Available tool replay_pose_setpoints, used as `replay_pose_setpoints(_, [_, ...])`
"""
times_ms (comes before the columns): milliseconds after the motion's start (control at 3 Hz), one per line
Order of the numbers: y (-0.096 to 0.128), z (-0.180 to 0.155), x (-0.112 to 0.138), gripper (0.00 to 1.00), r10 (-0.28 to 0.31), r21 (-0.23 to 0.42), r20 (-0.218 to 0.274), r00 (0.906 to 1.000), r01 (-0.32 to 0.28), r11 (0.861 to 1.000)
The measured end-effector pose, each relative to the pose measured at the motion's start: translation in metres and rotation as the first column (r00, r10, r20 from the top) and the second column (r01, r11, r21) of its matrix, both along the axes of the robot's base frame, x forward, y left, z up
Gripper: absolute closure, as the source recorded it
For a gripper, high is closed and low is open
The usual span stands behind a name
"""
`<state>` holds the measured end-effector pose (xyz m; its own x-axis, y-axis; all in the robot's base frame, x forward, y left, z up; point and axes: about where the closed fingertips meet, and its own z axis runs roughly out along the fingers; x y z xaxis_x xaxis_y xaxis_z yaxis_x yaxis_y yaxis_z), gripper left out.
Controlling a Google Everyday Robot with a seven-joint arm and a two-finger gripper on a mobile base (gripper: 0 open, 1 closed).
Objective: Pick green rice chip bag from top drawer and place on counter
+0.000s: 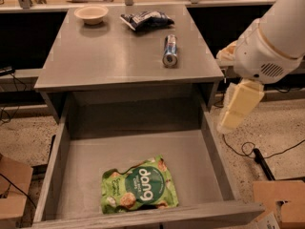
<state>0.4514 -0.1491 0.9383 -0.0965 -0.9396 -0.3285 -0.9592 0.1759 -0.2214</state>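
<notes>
The green rice chip bag (138,188) lies flat in the open top drawer (214,161), near its front wall and a little left of centre, its white "dang" lettering facing up. The counter (109,56) is the grey wood-grain top just behind and above the drawer. My gripper (228,124) hangs from the white arm at the right, outside the drawer's right wall and above it, pointing down and left. It holds nothing that I can see and is well apart from the bag.
On the counter stand a beige bowl (91,14) at the back left, a dark blue-and-white bag (145,20) at the back middle and a can (169,50) lying on its side. Cardboard boxes (279,202) and cables (267,154) lie on the floor beside the drawer.
</notes>
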Motion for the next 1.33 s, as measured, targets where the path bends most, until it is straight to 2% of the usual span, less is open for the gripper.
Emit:
replay_pose_setpoints(333, [0.002, -0.001, 0.0, 0.0, 0.002, 0.003, 0.0, 1.0, -0.002, 1.0])
replay_pose_setpoints(667, [0.002, -0.01, -0.001, 0.0, -0.002, 0.036, -0.018, 0.9998, 0.002, 0.999])
replay_pose_setpoints(1000, [0.022, -0.044, -0.004, 0.0, 0.032, 0.097, -0.081, 0.9962, -0.024, 0.995])
replay_pose_setpoints(1333, [0.063, -0.103, -0.016, 0.0, 0.119, 0.218, -0.178, 0.9769, -0.079, 0.973])
